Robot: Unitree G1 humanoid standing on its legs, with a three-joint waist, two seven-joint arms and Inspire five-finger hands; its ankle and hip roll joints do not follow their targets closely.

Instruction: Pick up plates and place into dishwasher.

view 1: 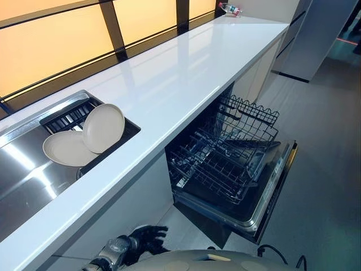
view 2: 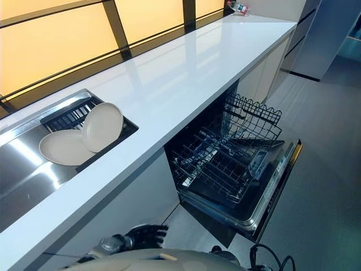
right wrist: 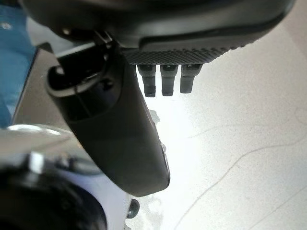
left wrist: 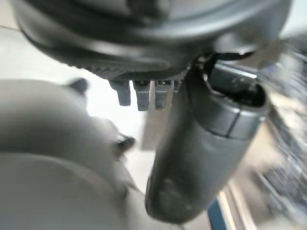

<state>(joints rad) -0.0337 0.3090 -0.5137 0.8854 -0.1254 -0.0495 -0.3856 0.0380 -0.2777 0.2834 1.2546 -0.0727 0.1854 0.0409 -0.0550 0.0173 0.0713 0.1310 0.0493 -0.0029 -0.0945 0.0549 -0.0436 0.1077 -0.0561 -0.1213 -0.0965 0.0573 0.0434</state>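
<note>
Looking down, I have my left hand point(view 1: 148, 236) hanging low in front of the cabinet, fingers loosely spread and carrying nothing. In its wrist view my right hand point(right wrist: 115, 129) shows relaxed fingers over bare floor, also empty. Both plates point(view 1: 103, 127) sit up and away from the left hand, in the sink point(view 1: 22, 186) set into the white counter point(view 1: 186, 73): one lies flat, the other leans tilted across it. The dishwasher point(view 1: 237, 169) stands open off to the hand's right, lower rack point(view 1: 220, 164) pulled out. I judge nothing is picked yet. To do it well, I'd raise the left hand over the counter edge, take the leaning plate by its raised rim first, and keep it clear of the sink wall.
</note>
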